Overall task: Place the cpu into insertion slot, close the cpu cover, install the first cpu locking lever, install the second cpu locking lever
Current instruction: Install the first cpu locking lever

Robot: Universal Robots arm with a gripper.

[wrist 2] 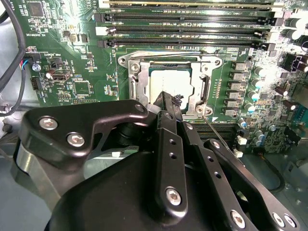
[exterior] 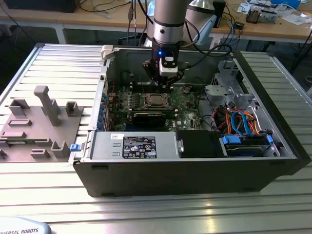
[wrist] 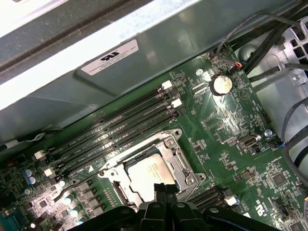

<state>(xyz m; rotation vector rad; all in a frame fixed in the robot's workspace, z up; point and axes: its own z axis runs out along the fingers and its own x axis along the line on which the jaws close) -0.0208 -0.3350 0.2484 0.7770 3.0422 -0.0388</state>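
Open computer case [exterior: 195, 161] lying on a ribbed metal tabletop [exterior: 53, 63], with the arm reaching down into it from above. The claw [exterior: 165, 80] hangs over the green motherboard [exterior: 187, 105], its black fingertips [wrist 2: 168, 103] drawn together with nothing between them, poised just above the near edge of the insertion slot [wrist 2: 169, 79]. The cpu [wrist: 150, 172], a silver-grey square, lies seated flat inside the insertion slot in both wrist views, directly beyond the claw tips. The cpu cover [wrist: 179, 159], a thin metal frame with a square window, lies down around the chip so that the chip's top shows through the window. A thin wire lever [wrist 2: 214, 127] sticks up and away from a corner of the slot; it is not latched. Long black memory slots [wrist: 115, 132] run in parallel rows on the far side of the slot from the claw. A round coin battery [wrist: 221, 84] sits on the board well apart from the claw.
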